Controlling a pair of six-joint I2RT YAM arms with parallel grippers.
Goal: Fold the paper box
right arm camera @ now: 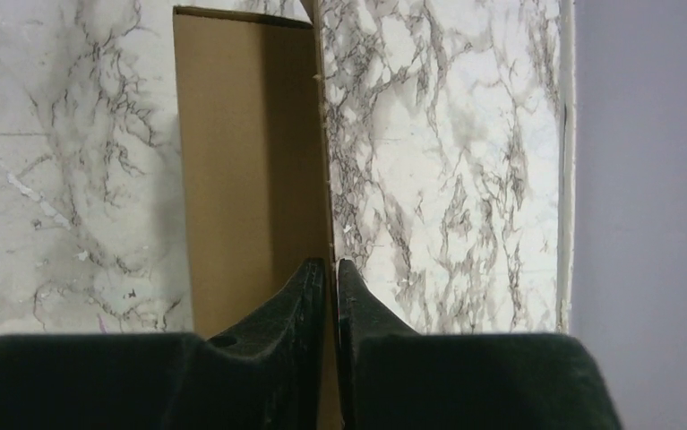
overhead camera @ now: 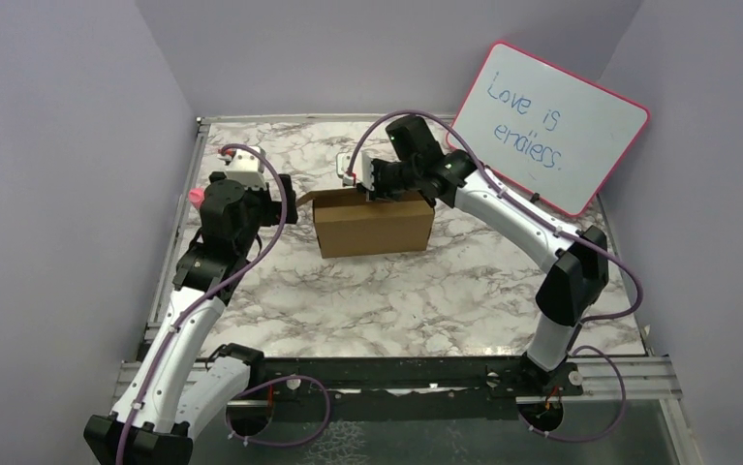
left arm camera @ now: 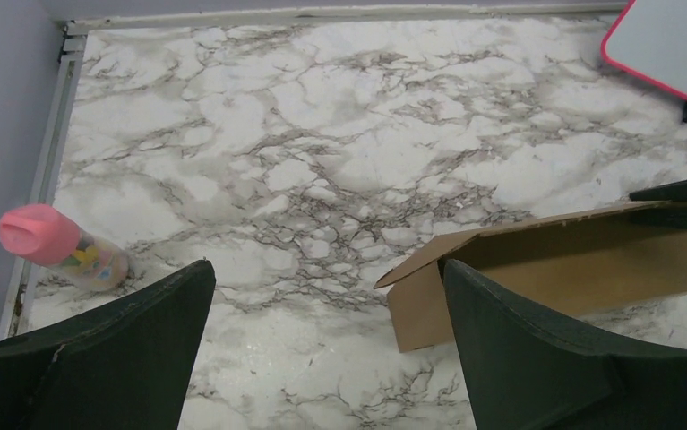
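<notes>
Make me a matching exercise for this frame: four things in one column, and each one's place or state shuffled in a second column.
Things:
1. left gripper
2. right gripper
3. whiteboard
4. pink-capped bottle

Places or states:
A. leaning at the far right corner of the table
B. pinched on a wall of the paper box
C. wide open, holding nothing
D. by the left edge rail

Pairs: 1-C, 2-B, 3-A, 4-D

Soft, even overhead light keeps the marble tabletop (overhead camera: 396, 300) bright in all views, with only a faint shadow beside the paper box (overhead camera: 374, 232). In the wrist views the black fingers of the left gripper (left arm camera: 326, 269) and right gripper (right arm camera: 331, 266) look dark and slightly blurred, the marble beyond sharp.
</notes>
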